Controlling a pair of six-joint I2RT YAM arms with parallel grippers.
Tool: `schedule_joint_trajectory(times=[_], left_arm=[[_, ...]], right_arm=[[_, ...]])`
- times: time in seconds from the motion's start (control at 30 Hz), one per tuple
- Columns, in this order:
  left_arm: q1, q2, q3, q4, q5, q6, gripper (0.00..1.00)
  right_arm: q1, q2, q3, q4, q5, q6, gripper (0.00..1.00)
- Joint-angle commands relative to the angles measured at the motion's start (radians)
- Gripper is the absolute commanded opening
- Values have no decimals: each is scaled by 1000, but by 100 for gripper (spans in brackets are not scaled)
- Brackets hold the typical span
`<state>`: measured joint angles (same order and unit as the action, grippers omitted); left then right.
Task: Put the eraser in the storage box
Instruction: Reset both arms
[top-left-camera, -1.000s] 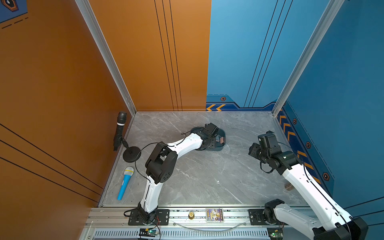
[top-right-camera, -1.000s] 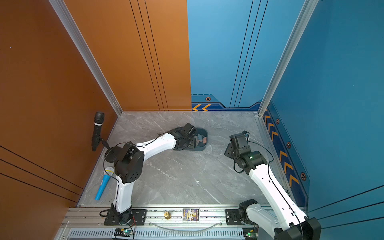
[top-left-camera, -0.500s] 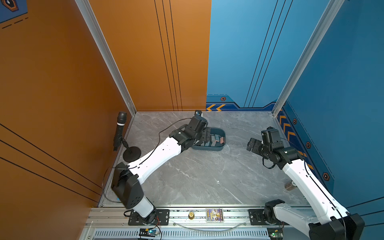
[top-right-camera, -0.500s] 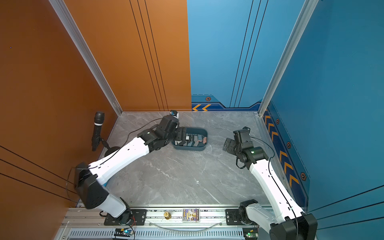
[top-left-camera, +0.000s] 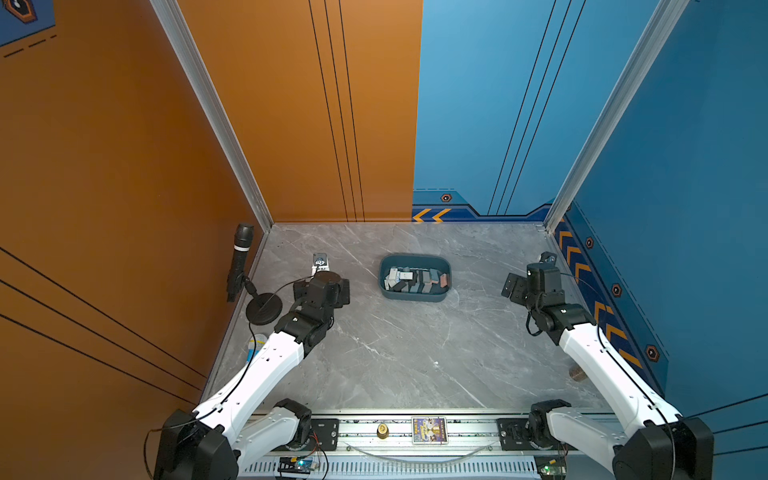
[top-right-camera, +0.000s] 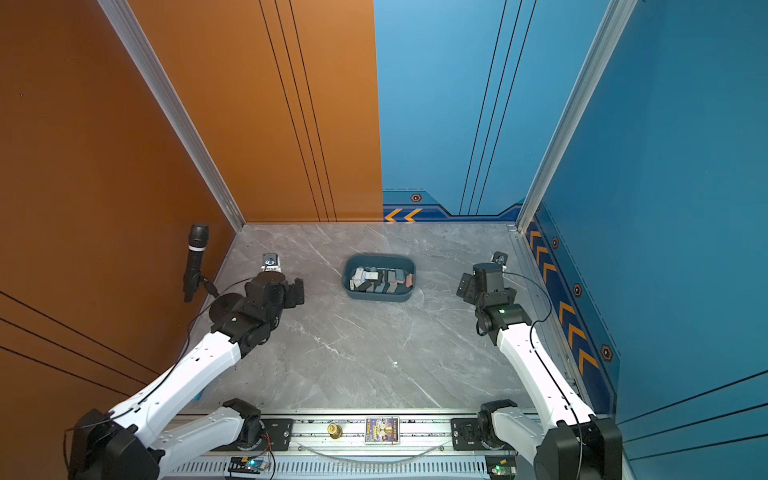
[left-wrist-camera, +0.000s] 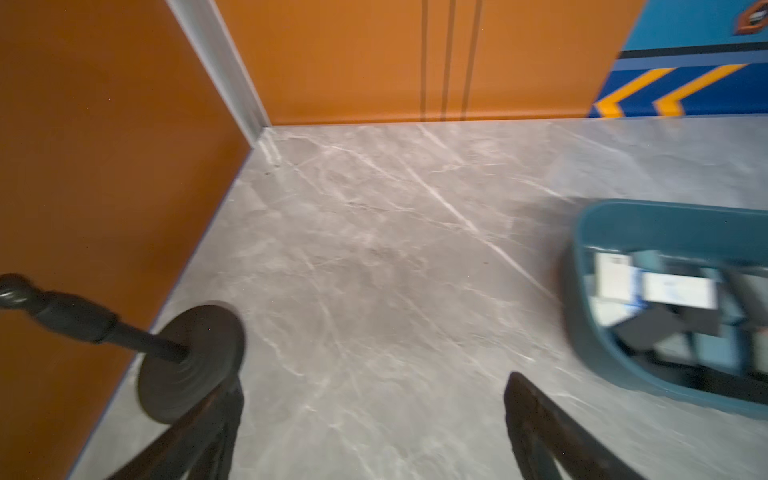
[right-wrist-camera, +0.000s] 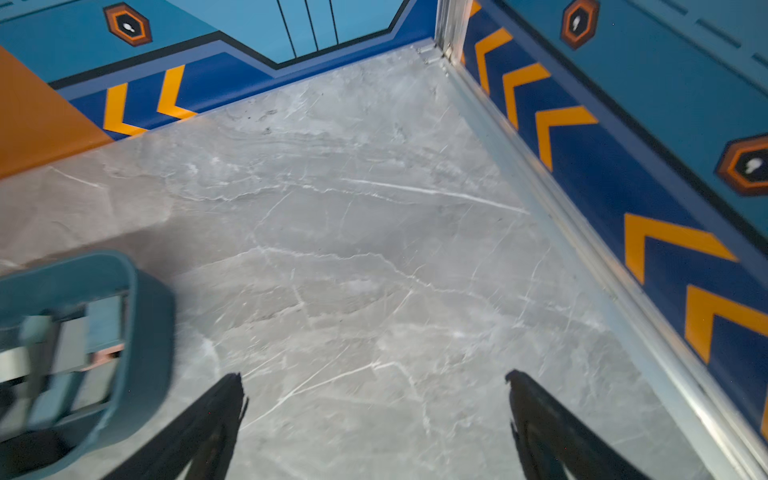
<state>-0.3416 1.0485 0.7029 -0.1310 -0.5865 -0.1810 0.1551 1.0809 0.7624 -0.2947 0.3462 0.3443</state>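
Note:
The storage box (top-left-camera: 411, 296), a shallow teal tub, stands on the marble table toward the back, in both top views (top-right-camera: 376, 296). Several erasers (top-left-camera: 415, 279), white, grey, teal and pink, lie inside it. My left gripper (top-left-camera: 343, 293) hangs open to the left of the box, well apart from it, with nothing between its fingers (left-wrist-camera: 374, 384). My right gripper (top-left-camera: 511, 286) stands open to the right of the box, also empty (right-wrist-camera: 374, 375). The box's end wall shows blurred in the left wrist view (left-wrist-camera: 590, 316) and the right wrist view (right-wrist-camera: 145, 332).
A black microphone (top-left-camera: 240, 259) on a round-based stand (top-left-camera: 264, 309) sits by the left wall, close to my left arm. A blue toy microphone (top-left-camera: 255, 345) lies partly under that arm. A brown round object (top-left-camera: 577, 374) rests by the right wall.
My left arm has drawn back from over the storage box to its left. The right arm has pulled away toward the right wall. Both grippers now stand wide open.

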Motion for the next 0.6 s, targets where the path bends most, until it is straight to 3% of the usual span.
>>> schedule_joint_trajectory(times=[0.0,0.17,0.47,0.57], left_arm=[[82,-2,-88,221,-114,85,98],[177,81,-228,516,-56,147,98],[212,234,-382,931,89,177,98],[220,294,-394,996,129,182,98]], right_arm=[[-12,-11,-89,253,121,-158,100],[-61,51,-169,423,132,-191,100],[-85,199,-293,748,105,-280,100],[-86,251,-320,841,90,-297,100]])
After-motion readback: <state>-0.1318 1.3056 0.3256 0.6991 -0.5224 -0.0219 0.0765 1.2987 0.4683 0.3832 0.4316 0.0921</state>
